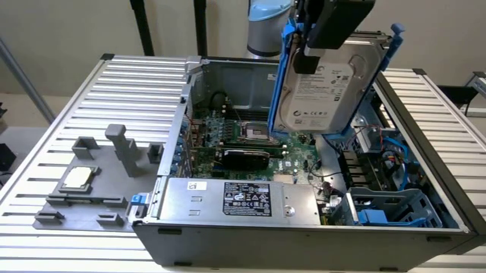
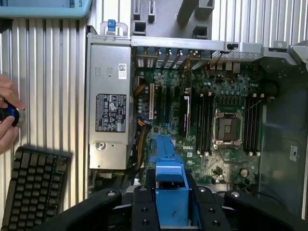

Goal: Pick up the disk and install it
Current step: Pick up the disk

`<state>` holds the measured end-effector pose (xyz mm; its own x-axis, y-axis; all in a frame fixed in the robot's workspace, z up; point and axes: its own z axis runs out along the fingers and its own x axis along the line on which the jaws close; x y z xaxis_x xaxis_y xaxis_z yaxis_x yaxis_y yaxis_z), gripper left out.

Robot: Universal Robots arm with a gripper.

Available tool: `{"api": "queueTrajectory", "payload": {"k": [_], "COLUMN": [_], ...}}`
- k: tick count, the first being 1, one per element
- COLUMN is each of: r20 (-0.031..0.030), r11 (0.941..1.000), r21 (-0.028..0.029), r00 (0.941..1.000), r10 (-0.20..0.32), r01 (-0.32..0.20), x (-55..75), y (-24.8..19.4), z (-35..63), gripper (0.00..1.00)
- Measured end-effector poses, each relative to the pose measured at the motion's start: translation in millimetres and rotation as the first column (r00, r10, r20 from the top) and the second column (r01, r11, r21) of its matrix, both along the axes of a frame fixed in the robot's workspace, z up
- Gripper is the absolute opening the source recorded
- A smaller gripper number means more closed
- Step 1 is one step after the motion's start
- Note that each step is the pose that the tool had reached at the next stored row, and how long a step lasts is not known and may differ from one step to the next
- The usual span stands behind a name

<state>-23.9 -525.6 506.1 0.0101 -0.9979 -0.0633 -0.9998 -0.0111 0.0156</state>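
High over the open computer case (image 1: 304, 239), at one o'clock from its motherboard (image 1: 297, 152) in the exterior view, the tool (image 1: 308, 60) grasps the blue-railed disk (image 1: 322, 91), hanging nearly upright, label showing.

Even, soft indoor light — shallow shadows inside the open case (image 1: 235, 79).

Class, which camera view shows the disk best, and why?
The exterior view: the disk hangs roughly upright in the gripper above the open computer case, white label and both blue rails visible. The wrist view shows its blue rail between the gripper's black fingers.
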Motion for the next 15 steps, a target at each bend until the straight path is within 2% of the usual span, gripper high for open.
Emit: {"api": "queueTrajectory", "payload": {"k": [6, 15], "r20": [0.0, 0.0], "r11": [1.0, 1.0], "r21": [0.0, 0.0], "r00": [1.0, 1.0], "r10": [0.0, 0.0], "r01": [0.0, 0.0], "x": [19.9, 55.7], "y": [-14.5, -33.4], "z": [-5.5, -13.8], "gripper": [0.33, 0.33]}}
